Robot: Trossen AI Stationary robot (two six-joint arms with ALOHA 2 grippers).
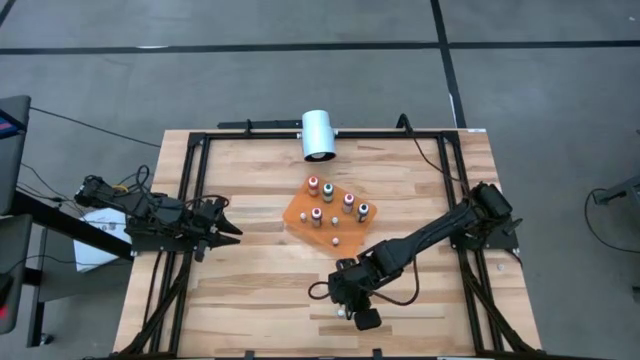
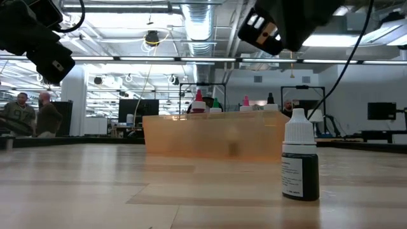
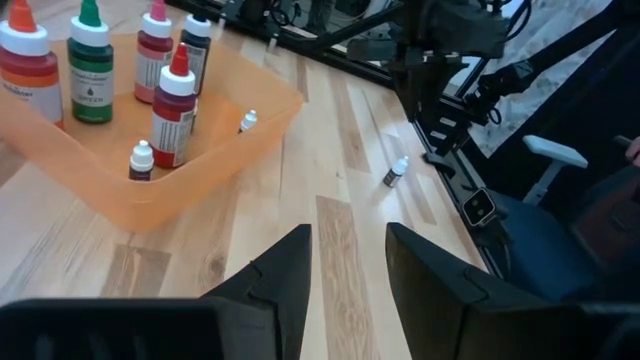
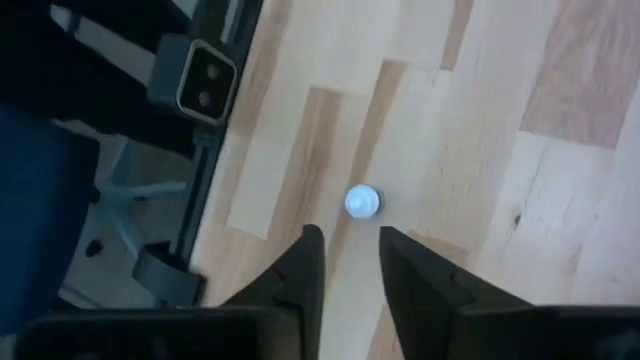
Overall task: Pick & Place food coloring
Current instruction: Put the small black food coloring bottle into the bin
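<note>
Lone food coloring bottle (image 2: 300, 159) stands upright on the desk (image 1: 250, 290), directly below the right gripper (image 4: 349, 258) and apart from it — the right wrist view looks straight down on its white cap between the fingers. Jaws stand slightly parted, nothing held.

Handling, my read: tiny, light, rigid plastic with a dark body, a paper label and a smooth tapered cap. It should be easy to lift and easy to tip, since the base is narrow for its height. The cap taper will likely let pads slip, so I'd take hold lower — on the shoulder or the labelled body — squeezing across the width. A light grip should do; it looks squeezable, so no crushing.

The rest of the set sits in the orange tray (image 1: 300, 218), well ahead of the right gripper toward the desk's far side — red, green, pink and dark tops upright, a couple of small white-capped ones too.

Left gripper (image 3: 347, 258) waits raised off to the tray's other side, jaws narrowly parted, empty.

Surface is pale wood planks, flat, bare around the bottle. Black frame rails run along the desk edges. Open lab hall behind, people at far benches.
</note>
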